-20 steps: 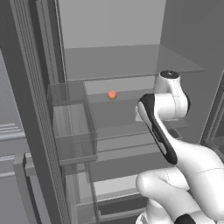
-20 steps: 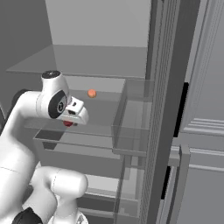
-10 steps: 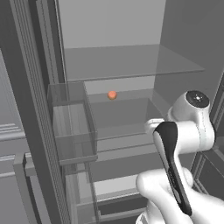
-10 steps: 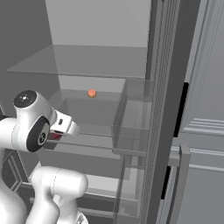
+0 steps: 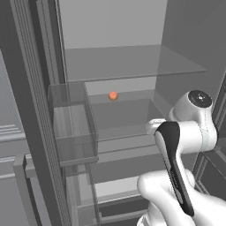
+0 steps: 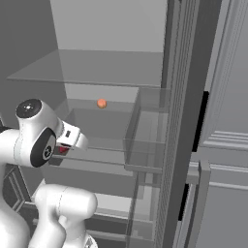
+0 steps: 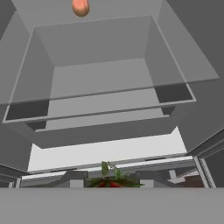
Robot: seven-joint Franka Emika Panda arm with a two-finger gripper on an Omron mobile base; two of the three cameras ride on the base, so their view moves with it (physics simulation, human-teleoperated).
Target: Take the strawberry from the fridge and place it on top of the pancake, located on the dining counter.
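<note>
Open fridge (image 5: 132, 66) with pale grey interior, 2 glass shelves (image 5: 132, 62), clear door bins (image 5: 73, 128) beside them, small orange-red round fruit (image 5: 113, 96) at the back of the lower shelf, strawberry (image 7: 113, 180) clamped between the gripper (image 6: 62, 149) fingers, held low at the fridge front.

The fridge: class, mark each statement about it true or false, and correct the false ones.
1. The fridge stands open, with its glass shelves showing. True.
2. A small orange round fruit sits in the clear door bin. False: it lies on a glass shelf, toward the back wall.
3. The strawberry, red with green leaves, is at the gripper. True.
4. The strawberry rests on the top shelf. False: it is off the shelves, apparently held between the fingers in front of a lower shelf.
</note>
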